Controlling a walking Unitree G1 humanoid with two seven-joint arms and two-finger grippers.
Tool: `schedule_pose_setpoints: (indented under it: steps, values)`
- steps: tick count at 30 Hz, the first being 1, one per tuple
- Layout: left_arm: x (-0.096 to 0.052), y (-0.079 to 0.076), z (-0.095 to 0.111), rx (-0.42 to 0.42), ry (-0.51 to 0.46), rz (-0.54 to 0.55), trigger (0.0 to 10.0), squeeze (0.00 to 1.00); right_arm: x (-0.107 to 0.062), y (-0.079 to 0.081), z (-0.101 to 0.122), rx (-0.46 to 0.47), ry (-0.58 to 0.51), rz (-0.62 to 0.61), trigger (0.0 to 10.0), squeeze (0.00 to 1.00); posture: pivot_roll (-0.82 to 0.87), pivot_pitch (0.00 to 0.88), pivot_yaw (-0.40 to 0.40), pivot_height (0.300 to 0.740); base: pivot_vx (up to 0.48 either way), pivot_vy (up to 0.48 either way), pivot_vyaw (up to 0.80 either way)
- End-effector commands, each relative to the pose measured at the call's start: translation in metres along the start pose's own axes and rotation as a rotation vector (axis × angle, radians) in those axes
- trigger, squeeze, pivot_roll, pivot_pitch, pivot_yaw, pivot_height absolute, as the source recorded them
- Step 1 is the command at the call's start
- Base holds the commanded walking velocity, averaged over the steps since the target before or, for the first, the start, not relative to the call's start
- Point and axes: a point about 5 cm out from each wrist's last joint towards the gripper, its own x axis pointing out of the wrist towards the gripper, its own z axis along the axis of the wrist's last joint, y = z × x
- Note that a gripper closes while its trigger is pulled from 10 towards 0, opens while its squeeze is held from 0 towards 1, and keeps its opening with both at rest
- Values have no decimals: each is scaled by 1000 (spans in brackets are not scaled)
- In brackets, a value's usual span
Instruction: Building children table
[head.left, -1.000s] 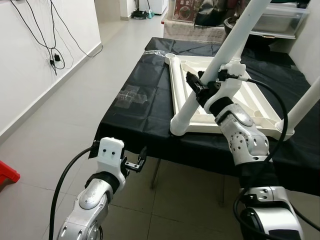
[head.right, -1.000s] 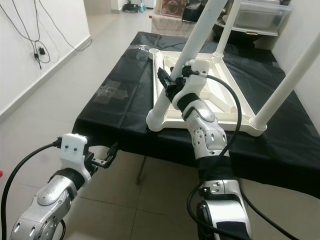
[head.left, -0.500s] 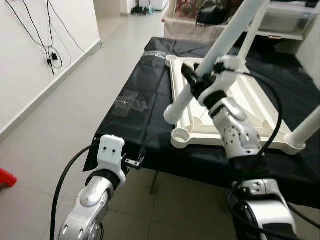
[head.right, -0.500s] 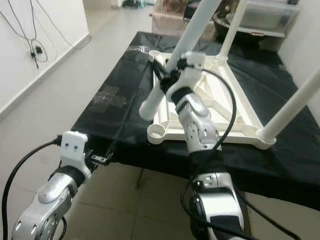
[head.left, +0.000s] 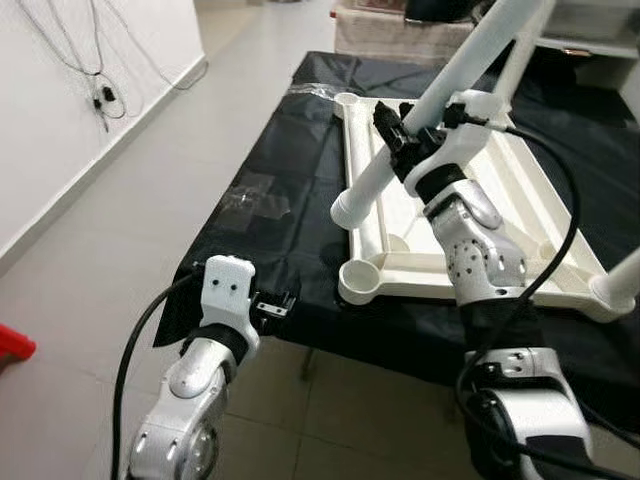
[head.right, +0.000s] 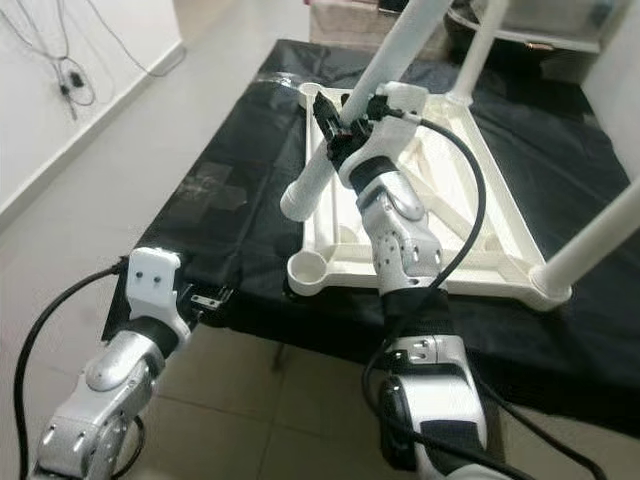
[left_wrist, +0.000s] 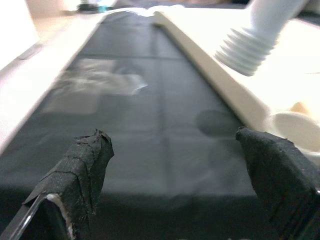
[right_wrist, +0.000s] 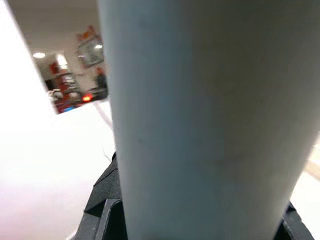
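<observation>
A white table leg (head.left: 440, 95) is held aslant by the right gripper (head.left: 398, 140), above an upturned tabletop (head.left: 500, 200).

The white leg (head.left: 440, 100) and upturned tabletop (head.left: 500, 200) look like smooth, slightly glossy plastic. A matt black cloth (head.left: 270, 190) covers the worktop. The floor (head.left: 120, 230) is glossy tile.

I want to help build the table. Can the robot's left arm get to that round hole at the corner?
Probably yes. The left end effector, open, sits at the black table's edge, and only bare cloth lies between it and the corner socket. The leg held by the right end effector hangs above.
</observation>
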Motion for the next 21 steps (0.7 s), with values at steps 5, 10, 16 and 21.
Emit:
schedule_pose_setpoints:
  steps: [5,10,16,21]
  values:
    - [2,-1,4,4,-17,6,10000,0,-3,-3,3,-16,-22,-10,10000,0,90,129,-51,740,0,0,0]
    - [2,-1,4,13,-16,-2,10000,0,-3,-1,2,-22,-21,-6,10000,0,89,129,-51,740,0,0,0]
    - [2,-1,3,16,-13,-8,10000,0,-3,0,1,-25,-23,-5,10000,0,90,128,-52,740,0,0,0]
    - [2,-2,3,18,-15,-15,10000,0,-2,0,1,-27,-24,-8,10000,0,88,132,-48,740,48,0,0]
